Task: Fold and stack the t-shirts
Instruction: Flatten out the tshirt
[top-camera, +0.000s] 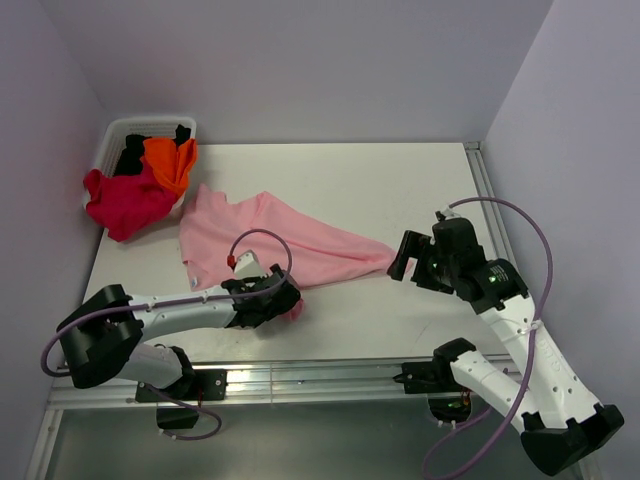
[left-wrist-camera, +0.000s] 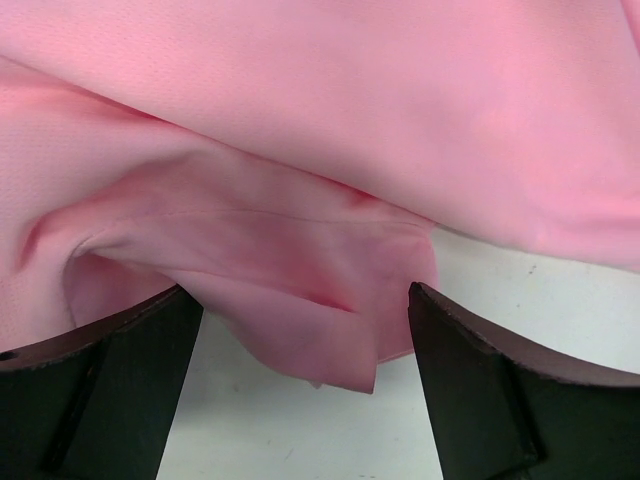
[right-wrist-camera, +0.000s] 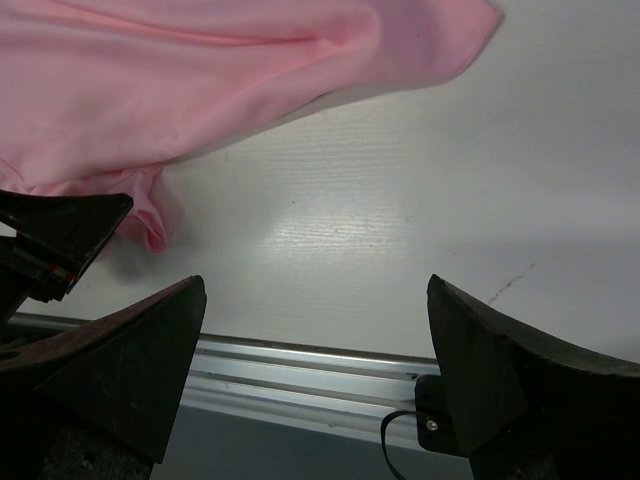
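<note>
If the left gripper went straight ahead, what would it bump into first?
The left gripper would likely meet the pink t-shirt first; a fold lies just ahead, between its open jaws.

The pink shirt (top-camera: 270, 235) lies rumpled on the table (top-camera: 400, 180), wide at the left and tapering to a point at the right. The crimson shirt (top-camera: 125, 200) spills over the basket (top-camera: 120, 128) rim, with the orange shirt (top-camera: 170, 160) bunched beside it and the black shirt (top-camera: 133, 152) behind.
</note>
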